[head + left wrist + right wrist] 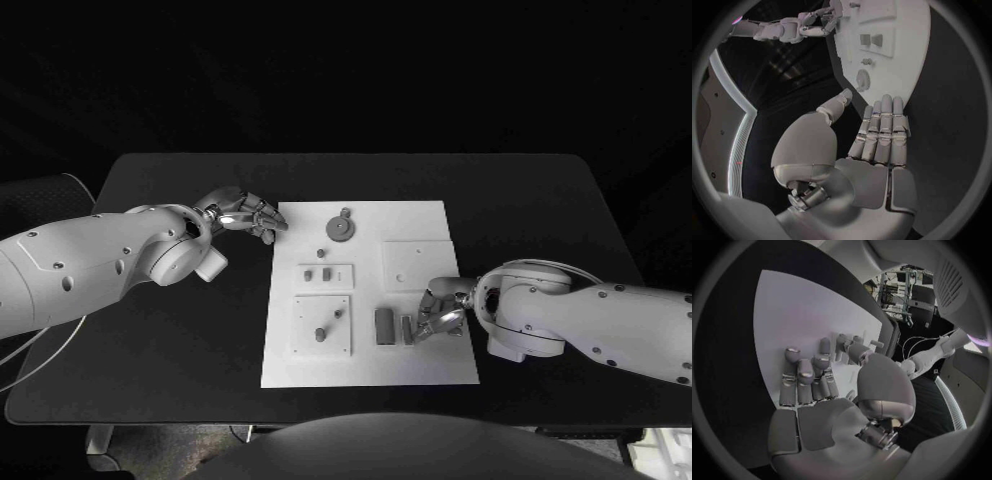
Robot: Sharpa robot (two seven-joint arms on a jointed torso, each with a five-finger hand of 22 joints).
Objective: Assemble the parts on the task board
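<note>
The white task board (433, 225) lies in the middle of the table. On it are a round grey disc (340, 228), a small plate with two pegs (325, 274), a larger plate with pegs (323, 322), a bare square plate (415, 262) and two upright grey blocks (384, 325). My right hand (440, 308) hovers over the board's right side, its fingers (811, 372) spread above the white surface and its thumb beside the grey blocks; nothing is in its grasp. My left hand (242, 212) hovers at the board's far left corner, fingers (882, 125) straight and holding nothing.
Black table (173, 340) surrounds the board with free room on all sides. In the left wrist view the board (904, 60) stretches away beyond the fingertips, with the disc (862, 79) close by and my right hand (807, 27) at its far end.
</note>
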